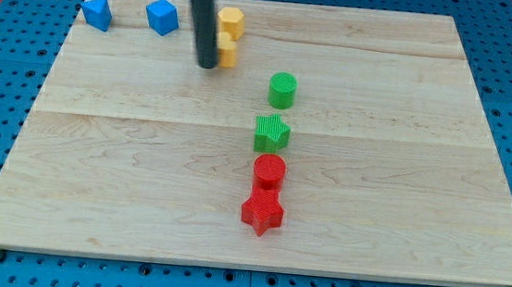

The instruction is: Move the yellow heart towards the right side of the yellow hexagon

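Note:
The yellow hexagon [232, 19] sits near the view's top, left of centre. Just below it, touching or nearly so, lies the yellow heart [228, 52], partly hidden by my rod. My tip [207, 64] rests on the board right at the heart's left edge, seemingly touching it.
Two blue blocks [97, 13] [162, 15] lie at the top left of the wooden board [96, 167]. A green cylinder [283, 89], a green star [272, 132], a red cylinder [269, 172] and a red star [262, 213] form a column near the centre.

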You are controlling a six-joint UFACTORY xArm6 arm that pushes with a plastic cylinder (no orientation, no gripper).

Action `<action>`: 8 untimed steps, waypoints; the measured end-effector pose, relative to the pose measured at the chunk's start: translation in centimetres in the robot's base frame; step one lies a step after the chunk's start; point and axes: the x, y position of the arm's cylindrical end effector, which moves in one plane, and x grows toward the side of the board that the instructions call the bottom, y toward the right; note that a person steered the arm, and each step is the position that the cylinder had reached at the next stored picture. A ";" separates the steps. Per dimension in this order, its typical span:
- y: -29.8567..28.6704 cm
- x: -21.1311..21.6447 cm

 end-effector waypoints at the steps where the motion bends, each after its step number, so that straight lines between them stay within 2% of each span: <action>1: 5.1 -0.5; 2: 7.1 -0.6; 3: 5.0 -0.8; 5: -2.9 -1.9; 6: -2.6 -3.3; 8: 5.3 -3.5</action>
